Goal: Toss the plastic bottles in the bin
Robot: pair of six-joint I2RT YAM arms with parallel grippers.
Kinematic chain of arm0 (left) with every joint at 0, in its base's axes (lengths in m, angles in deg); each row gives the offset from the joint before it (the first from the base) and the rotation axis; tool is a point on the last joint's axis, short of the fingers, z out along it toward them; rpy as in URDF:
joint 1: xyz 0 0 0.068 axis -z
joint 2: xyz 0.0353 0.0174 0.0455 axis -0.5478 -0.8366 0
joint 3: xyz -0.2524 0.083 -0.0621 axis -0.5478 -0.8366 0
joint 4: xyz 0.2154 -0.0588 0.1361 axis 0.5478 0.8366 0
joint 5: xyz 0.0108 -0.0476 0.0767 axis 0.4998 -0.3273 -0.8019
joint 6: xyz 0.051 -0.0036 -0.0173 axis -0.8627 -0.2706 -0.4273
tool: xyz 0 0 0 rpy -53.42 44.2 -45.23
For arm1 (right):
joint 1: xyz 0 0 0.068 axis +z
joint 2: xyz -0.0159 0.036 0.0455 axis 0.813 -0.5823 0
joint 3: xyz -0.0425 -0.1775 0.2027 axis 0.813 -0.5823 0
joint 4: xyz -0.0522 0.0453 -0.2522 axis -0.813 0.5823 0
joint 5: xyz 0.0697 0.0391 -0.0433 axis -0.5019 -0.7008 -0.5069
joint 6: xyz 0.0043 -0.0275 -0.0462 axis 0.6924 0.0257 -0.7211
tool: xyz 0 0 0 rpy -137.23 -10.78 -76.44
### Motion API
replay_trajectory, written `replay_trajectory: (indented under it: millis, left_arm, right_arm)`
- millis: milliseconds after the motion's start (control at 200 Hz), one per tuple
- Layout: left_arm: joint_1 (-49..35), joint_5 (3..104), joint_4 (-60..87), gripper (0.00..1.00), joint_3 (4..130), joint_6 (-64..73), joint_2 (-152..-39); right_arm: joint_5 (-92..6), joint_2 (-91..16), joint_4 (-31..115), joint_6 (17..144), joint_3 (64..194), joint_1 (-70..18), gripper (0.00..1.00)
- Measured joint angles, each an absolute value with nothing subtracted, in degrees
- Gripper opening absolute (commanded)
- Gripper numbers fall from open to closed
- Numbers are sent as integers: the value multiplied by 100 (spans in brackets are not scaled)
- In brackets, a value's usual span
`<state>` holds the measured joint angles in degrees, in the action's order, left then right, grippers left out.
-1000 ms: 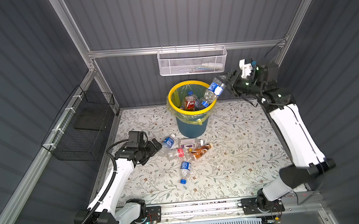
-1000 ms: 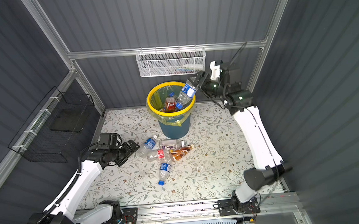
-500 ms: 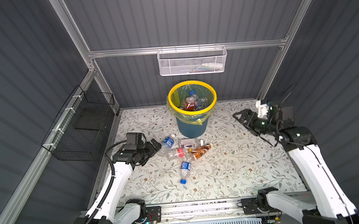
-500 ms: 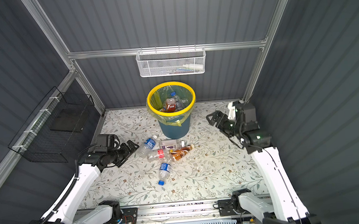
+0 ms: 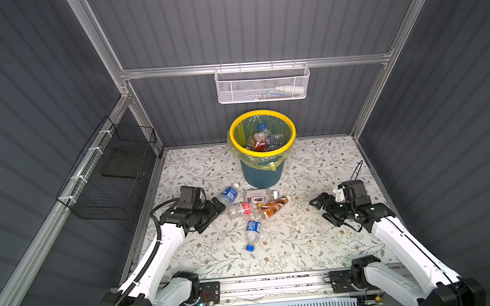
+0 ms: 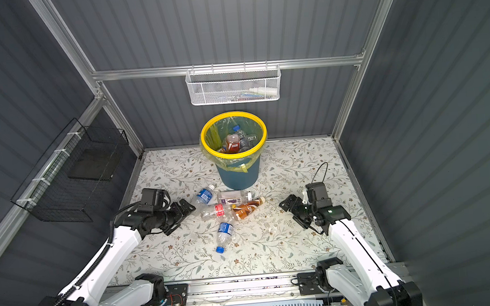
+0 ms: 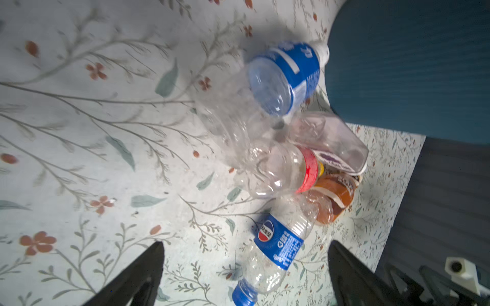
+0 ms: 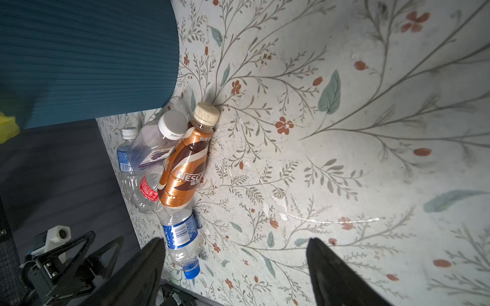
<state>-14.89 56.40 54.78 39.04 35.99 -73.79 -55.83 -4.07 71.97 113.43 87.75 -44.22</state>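
Left gripper (image 5: 212, 215) and right gripper (image 5: 318, 210) gape empty, flanking five crinkled plastic bottles (image 5: 258, 194) below one ribbed teal bin (image 5: 261, 174).

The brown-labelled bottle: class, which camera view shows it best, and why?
The right wrist view: the brown-labelled bottle lies whole and close, cap and label plain. In both top views it is small and far off. The left wrist view shows only its base end, behind the red-labelled bottle.
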Motion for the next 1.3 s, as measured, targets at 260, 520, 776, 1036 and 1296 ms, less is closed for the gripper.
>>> replay_trajectory:
  millis: [260,520,776,1036,1296]
  left_arm:
    - [131,5262,4909,92,3712,4136,-7995]
    - [922,4965,4389,93,3714,4289,-8907]
    - [1038,4921,3838,91,3878,4285,-9639]
    - [1064,4923,3552,78,3974,4243,-10065]
    - [1064,4862,3615,63,3884,4256,-9960]
  right_arm:
    - [-5629,-551,6714,11433,8668,-4389,83]
    - [-5640,-549,6616,11505,8519,-4389,81]
    - [-5642,-532,6592,11520,8502,-4389,80]
    - [-5640,-490,6587,11520,8480,-4389,79]
    - [-5640,-490,6590,11518,8465,-4389,77]
